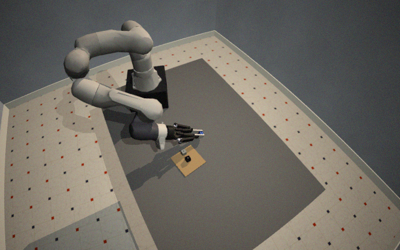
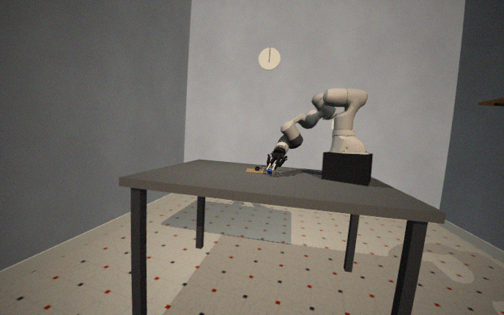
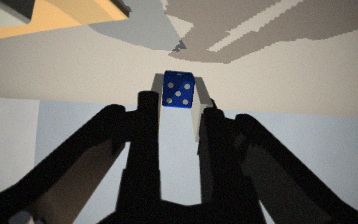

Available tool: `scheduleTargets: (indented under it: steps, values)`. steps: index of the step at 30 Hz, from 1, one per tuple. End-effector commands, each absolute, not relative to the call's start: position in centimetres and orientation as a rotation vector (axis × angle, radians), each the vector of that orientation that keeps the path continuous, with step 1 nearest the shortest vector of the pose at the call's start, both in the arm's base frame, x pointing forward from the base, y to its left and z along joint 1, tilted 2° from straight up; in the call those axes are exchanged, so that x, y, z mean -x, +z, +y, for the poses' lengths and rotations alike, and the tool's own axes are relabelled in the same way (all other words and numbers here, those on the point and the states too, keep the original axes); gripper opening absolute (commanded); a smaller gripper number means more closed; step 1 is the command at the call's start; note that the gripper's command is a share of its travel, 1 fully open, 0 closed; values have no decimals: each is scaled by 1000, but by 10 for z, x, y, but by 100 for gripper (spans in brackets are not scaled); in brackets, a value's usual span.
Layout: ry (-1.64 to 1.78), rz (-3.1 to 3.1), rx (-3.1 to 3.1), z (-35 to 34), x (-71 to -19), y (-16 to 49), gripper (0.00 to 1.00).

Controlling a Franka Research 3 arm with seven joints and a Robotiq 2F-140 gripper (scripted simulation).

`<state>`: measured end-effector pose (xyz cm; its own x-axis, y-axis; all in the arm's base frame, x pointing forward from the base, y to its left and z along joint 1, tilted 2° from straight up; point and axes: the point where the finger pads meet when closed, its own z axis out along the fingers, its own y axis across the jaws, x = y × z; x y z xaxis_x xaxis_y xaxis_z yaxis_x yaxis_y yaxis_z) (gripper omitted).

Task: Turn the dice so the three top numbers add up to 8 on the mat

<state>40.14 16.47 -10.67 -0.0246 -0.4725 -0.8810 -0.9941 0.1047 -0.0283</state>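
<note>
My gripper (image 1: 200, 132) (image 2: 269, 169) (image 3: 177, 89) is tilted and shut on the blue die (image 1: 201, 132) (image 2: 269, 171) (image 3: 178, 89). A face with five pips points toward the wrist camera. The blue die is beside the mat, low over the table; whether it touches the table I cannot tell. The tan mat (image 1: 194, 168) (image 2: 250, 171) lies flat on the table. A light grey die (image 1: 183, 152) stands near the mat's edge on the arm's side. A black die (image 1: 188, 159) (image 2: 257, 168) is close beside it on the mat. Their top numbers are too small to read.
The dark grey table (image 1: 235, 177) (image 2: 223, 182) carries the arm's black base block (image 1: 160, 98) (image 2: 346, 167). The fingertips are close to the mat's edge and the light grey die. In the wrist view an orange surface (image 3: 65, 12) shows at the upper left; which thing it is I cannot tell.
</note>
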Motion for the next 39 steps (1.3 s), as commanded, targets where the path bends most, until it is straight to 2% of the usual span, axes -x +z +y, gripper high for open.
scheduleTargets:
  steps: [1,39]
  values:
    - [845,1606,1477,164,-402,-108,13]
    - [845,1606,1477,164,-402,-120,13]
